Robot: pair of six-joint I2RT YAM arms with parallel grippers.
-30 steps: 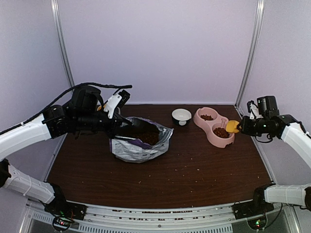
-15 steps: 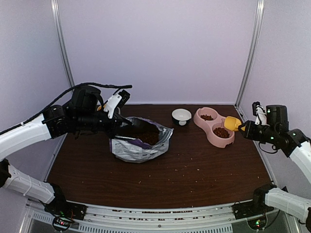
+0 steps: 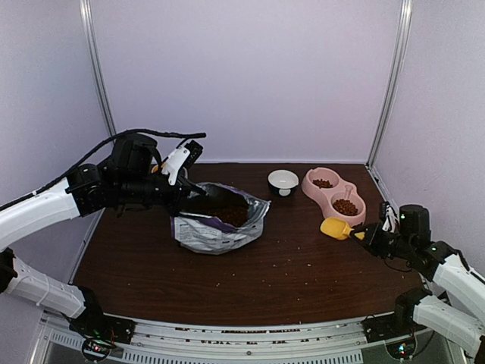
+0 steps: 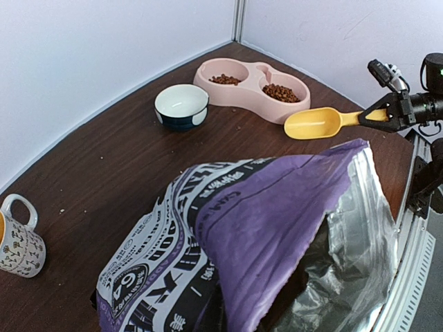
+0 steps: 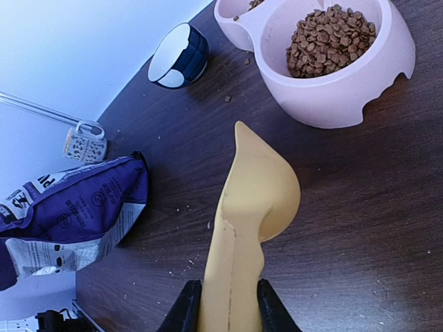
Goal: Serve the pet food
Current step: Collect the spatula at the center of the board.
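Clamping the rim of the purple bag [image 4: 277, 221] in the fully closed left gripper [image 3: 189, 189], probably to prop the mouth open over the kibble [image 3: 226, 214]. Pinching the handle of the yellow scoop [image 5: 256, 194] in the right gripper [image 5: 228, 308], narrowly parted. Looks empty, hanging near the pink bowl [image 5: 332, 104], kibble in both cups.

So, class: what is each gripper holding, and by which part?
Right gripper clamps the yellow scoop by its handle end. Left gripper appears to pinch the purple food bag at its open rim.
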